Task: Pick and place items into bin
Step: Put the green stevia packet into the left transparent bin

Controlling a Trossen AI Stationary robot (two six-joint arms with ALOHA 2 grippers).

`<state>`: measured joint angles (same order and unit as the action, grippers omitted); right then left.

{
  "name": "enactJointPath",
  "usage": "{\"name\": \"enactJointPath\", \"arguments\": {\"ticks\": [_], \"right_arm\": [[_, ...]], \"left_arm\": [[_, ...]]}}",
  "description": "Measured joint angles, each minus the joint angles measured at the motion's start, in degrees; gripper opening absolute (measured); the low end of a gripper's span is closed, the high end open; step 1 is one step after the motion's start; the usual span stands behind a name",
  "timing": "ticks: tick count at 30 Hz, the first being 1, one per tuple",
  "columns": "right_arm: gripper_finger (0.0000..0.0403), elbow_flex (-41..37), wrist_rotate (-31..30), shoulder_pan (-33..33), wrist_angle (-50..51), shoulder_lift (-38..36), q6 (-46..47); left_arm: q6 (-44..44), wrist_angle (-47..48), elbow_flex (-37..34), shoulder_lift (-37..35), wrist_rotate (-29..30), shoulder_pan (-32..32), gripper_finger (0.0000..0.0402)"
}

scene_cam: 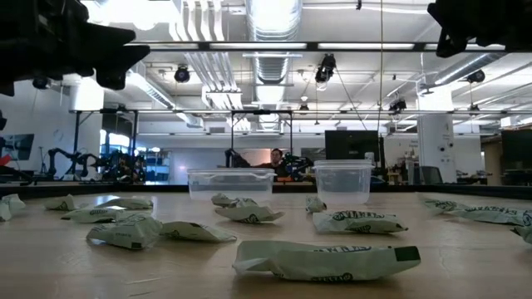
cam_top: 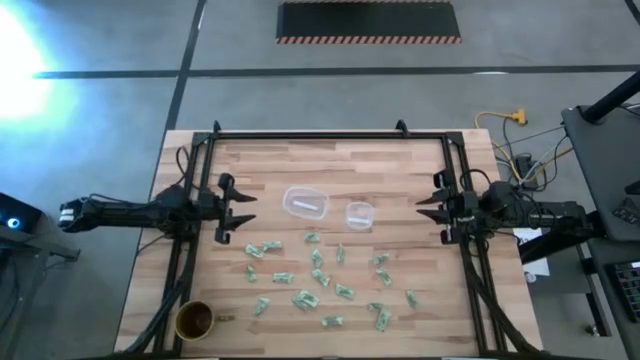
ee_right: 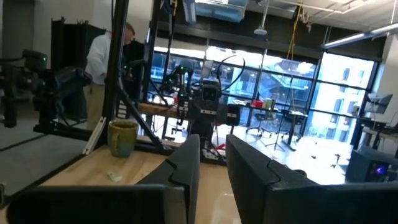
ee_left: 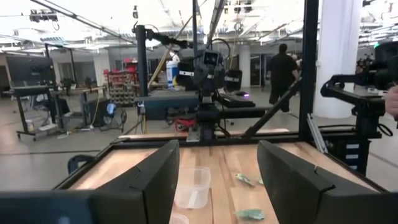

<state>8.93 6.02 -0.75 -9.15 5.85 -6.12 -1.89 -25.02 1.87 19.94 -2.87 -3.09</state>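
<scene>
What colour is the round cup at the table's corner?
Brown round cup, clearest in the high view.

Overhead looking down, table-level view across, wrists facing inward

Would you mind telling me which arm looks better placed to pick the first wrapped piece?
Probably left: the left hand is open, high and up-table of the nearest wrapped piece; the right hand is narrower.

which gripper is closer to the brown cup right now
Left. The left gripper hangs at the table's left edge, up-table from the brown cup; the right gripper is across at the right edge.
</scene>
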Motion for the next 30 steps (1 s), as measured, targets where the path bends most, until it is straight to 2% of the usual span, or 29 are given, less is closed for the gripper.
{"name": "enactJointPath", "arguments": {"ticks": [18, 30], "right_arm": [[0.0068, 0.0, 0.0, 0.0, -0.1, 0.0, 4.9], [0.0068, 0.0, 0.0, 0.0, 0.3, -0.1, 5.1]], "left_arm": [[0.0, 0.0, 0.0, 3.0, 0.0, 0.0, 0.02], [0.0, 0.0, 0.0, 3.4, 0.0, 0.0, 0.02]]}}
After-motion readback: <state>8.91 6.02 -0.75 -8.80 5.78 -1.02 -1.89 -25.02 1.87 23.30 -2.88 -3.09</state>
